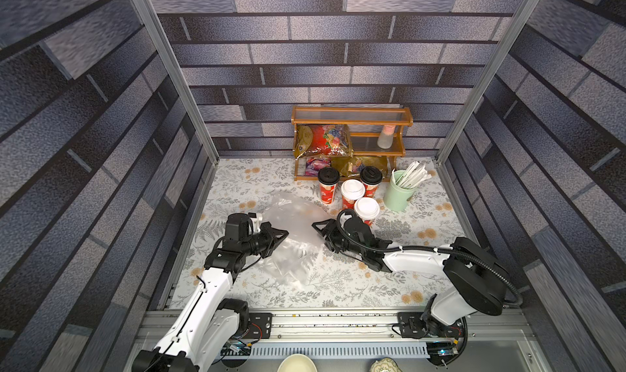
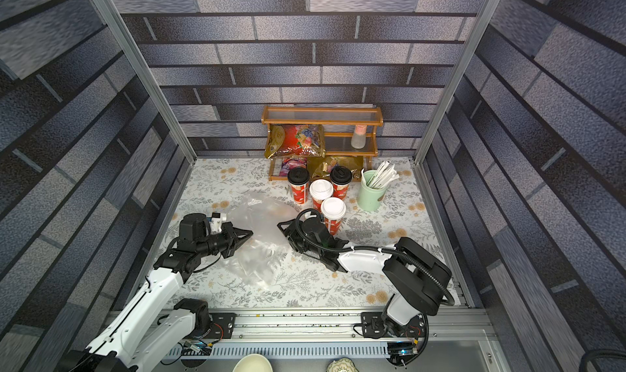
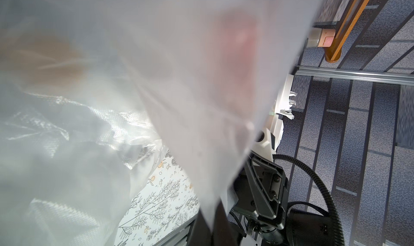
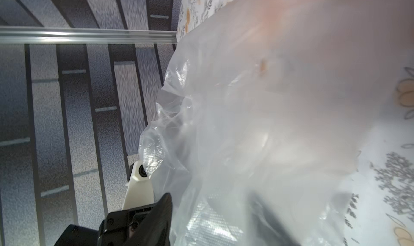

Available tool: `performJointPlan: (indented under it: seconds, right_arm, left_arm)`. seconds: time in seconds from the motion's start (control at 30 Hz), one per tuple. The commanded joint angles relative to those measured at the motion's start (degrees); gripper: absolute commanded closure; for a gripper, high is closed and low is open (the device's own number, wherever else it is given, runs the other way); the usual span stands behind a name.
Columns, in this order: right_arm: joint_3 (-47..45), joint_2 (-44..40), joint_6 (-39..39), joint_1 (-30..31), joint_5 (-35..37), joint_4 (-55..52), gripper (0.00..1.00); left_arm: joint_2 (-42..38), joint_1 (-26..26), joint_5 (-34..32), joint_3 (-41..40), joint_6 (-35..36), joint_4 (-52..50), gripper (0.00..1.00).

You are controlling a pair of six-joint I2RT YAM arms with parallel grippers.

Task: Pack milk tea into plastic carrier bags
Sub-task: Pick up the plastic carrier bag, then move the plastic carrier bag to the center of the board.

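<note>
Four milk tea cups point(image 1: 352, 194) stand upright in a tight cluster at the back of the desk point(image 1: 338, 285), just in front of the wooden shelf point(image 1: 352, 116) and beside the green cup of straws point(image 1: 399, 194). Two carry black lids and two white. None of them is in a bag. The nearest white-lidded cup is close behind the right arm's wrist.

One plastic carrier bag point(image 1: 291, 238) hangs crumpled from the left hand above the middle of the desk, between the two arms, well in front of the cups. The left hand point(image 1: 284, 233) is at the bag's left edge with its jaws fully closed, and the film appears pinched between them. In the left wrist view the film point(image 3: 112, 99) hangs right across the lens. The right hand point(image 1: 315, 225) reaches the bag's opposite edge. The film point(image 4: 268, 121) veils its fingers in the right wrist view, so I cannot tell how wide they are or whether they hold anything.
</note>
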Motion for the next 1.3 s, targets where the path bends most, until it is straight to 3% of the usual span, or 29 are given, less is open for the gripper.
performJointPlan:
  seconds: [0.0, 0.07, 0.13, 0.3, 0.37, 0.53, 0.7, 0.97, 1.07, 1.27]
  right_arm:
    - [2.51, -1.40, -0.57, 0.47, 1.73, 0.19, 0.66]
    - [3.90, -1.26, -1.30, 0.48, 0.87, -1.38, 0.85]
    - [4.70, -1.44, -2.34, 0.43, 0.44, -2.61, 0.99]
    - [8.80, -5.36, -9.64, 0.31, 1.61, -11.77, 1.00]
    - [11.86, -7.69, -14.38, 0.36, 2.48, -17.93, 1.00]
    - [21.80, -13.70, -26.74, 0.36, 6.76, -34.22, 1.00]
    - [31.22, -18.72, -37.57, 0.30, 10.93, -46.39, 1.00]
    - [42.05, -26.63, -48.80, 0.32, 23.00, -63.06, 1.00]
    - [43.67, -29.11, -51.16, 0.34, 26.53, -66.29, 1.00]
    - [43.53, -31.77, -52.41, 0.34, 29.28, -68.57, 1.00]
  left_arm:
    - [-1.43, 1.01, 1.82, -0.67, -0.94, -0.17, 1.00]
    - [-1.84, 1.31, 1.96, -0.56, -0.91, -0.41, 1.00]
    - [-2.05, 1.41, 1.81, 0.19, -0.07, -1.60, 0.94]
    - [-3.31, 1.13, -0.57, 5.36, 5.78, -10.78, 0.36]
    - [-3.41, 0.48, -1.52, 8.39, 8.91, -14.79, 0.26]
    - [-1.26, -6.07, -6.13, 16.34, 15.64, -22.94, 0.22]
    - [3.44, -18.92, -14.04, 21.86, 18.47, -27.18, 0.23]
    - [10.75, -36.24, -21.84, 22.00, 18.53, -31.38, 0.24]
    - [14.13, -40.08, -22.10, 19.16, 17.13, -29.90, 0.23]
    - [22.11, -41.89, -19.22, 15.45, 19.74, -27.23, 0.21]
